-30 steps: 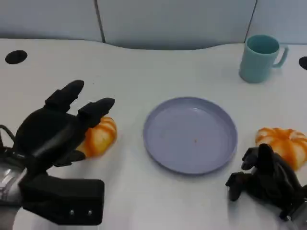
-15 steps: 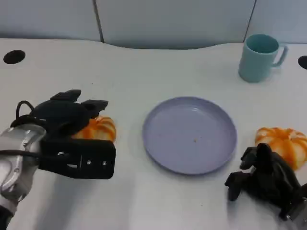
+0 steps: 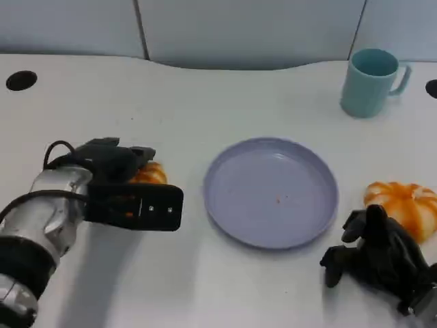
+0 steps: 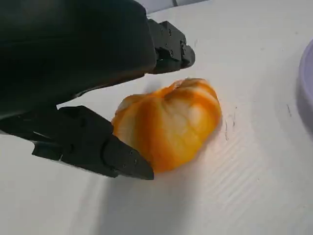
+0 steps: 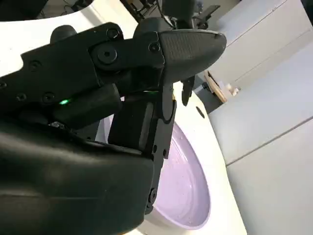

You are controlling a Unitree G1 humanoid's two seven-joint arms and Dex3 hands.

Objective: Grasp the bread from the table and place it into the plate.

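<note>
A orange-and-white bread roll (image 3: 151,173) lies on the white table left of the lilac plate (image 3: 271,193). My left hand (image 3: 109,161) is down over it from the left. In the left wrist view the bread roll (image 4: 168,122) sits between the fingers (image 4: 168,46) on one side and the thumb (image 4: 98,147) on the other; the thumb tip touches it and the fingers stand slightly off it. A second bread roll (image 3: 403,205) lies right of the plate. Just in front of it my right hand (image 3: 379,256) rests with fingers curled in on nothing, with the plate (image 5: 188,196) beyond it.
A teal mug (image 3: 369,82) stands at the back right. Black cable holes (image 3: 20,80) mark the far left and far right of the table. A grey wall panel runs along the back edge.
My left hand has turned slightly and come down from a spread pose above the bread to straddle it, the forearm swinging in. Both breads, the plate and my right hand stayed put.
</note>
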